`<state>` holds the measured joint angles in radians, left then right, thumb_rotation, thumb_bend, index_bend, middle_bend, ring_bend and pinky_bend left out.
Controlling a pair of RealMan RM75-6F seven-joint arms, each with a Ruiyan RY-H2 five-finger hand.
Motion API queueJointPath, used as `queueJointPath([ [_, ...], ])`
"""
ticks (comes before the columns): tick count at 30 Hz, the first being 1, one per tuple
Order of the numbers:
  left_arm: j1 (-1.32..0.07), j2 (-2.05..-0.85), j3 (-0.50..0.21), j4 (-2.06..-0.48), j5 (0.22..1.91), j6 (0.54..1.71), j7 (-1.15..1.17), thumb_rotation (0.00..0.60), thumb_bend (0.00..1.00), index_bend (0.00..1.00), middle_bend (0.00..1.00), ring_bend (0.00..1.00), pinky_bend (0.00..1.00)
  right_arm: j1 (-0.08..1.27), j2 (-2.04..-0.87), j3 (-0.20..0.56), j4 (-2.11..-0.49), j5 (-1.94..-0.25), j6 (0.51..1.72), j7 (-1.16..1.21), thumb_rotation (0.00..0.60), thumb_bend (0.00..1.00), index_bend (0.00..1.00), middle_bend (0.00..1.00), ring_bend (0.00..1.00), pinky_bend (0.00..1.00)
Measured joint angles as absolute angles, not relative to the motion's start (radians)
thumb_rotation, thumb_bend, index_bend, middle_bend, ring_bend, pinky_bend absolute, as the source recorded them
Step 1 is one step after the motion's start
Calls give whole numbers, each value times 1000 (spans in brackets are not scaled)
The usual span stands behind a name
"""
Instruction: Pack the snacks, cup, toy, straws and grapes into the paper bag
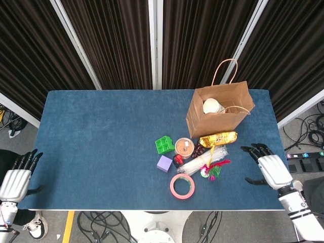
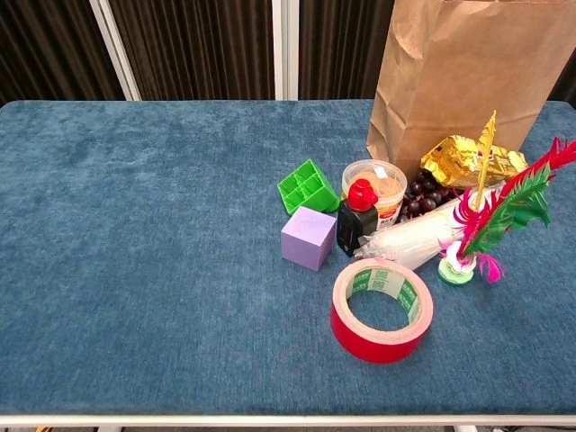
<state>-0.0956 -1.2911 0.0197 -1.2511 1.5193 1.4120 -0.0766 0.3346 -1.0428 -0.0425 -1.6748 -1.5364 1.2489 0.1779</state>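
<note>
The brown paper bag (image 1: pixel 223 109) (image 2: pixel 468 76) stands open at the table's far right with a white cup (image 1: pixel 211 106) inside. In front of it lie a gold snack packet (image 1: pixel 218 138) (image 2: pixel 463 159), dark grapes (image 1: pixel 199 150) (image 2: pixel 425 193), a bundle of straws in clear wrap (image 1: pixel 200 163) (image 2: pixel 409 241), a feathered toy (image 1: pixel 215 169) (image 2: pixel 493 216) and a round snack tub (image 1: pixel 184 147) (image 2: pixel 378 184). My right hand (image 1: pixel 268 169) hovers open at the table's right front corner, holding nothing. My left hand (image 1: pixel 16 177) hangs open off the left front edge. Neither hand shows in the chest view.
A red tape roll (image 1: pixel 182 186) (image 2: pixel 382 309), a purple cube (image 1: pixel 164 163) (image 2: pixel 309 238), a green grid block (image 1: pixel 164 145) (image 2: pixel 308 186) and a small dark bottle with a red cap (image 2: pixel 357 216) sit beside the snacks. Blue cloth (image 1: pixel 101 136) covers the table.
</note>
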Motion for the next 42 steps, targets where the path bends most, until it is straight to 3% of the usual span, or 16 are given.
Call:
queueJointPath([
  [13, -88, -1290, 21, -1232, 1515, 1415, -89, 600, 54, 70, 39, 0, 114, 329, -1367, -26, -1342, -1586, 1251, 483, 600, 0, 163, 222, 112, 118],
  [28, -86, -1296, 22, -1207, 1513, 1411, -105, 600, 54, 70, 39, 0, 114, 370, -1441, -11, -1326, -1567, 1179, 452, 600, 3, 223, 253, 132, 158],
  [37, -81, -1300, 22, -1193, 1511, 1413, -119, 600, 54, 70, 39, 0, 114, 384, -1472, -17, -1332, -1566, 1154, 397, 600, 94, 275, 267, 156, 203],
  [42, -78, -1301, 21, -1183, 1508, 1414, -130, 600, 53, 70, 39, 0, 114, 392, -1487, -15, -1334, -1554, 1134, 373, 600, 140, 296, 280, 175, 288],
])
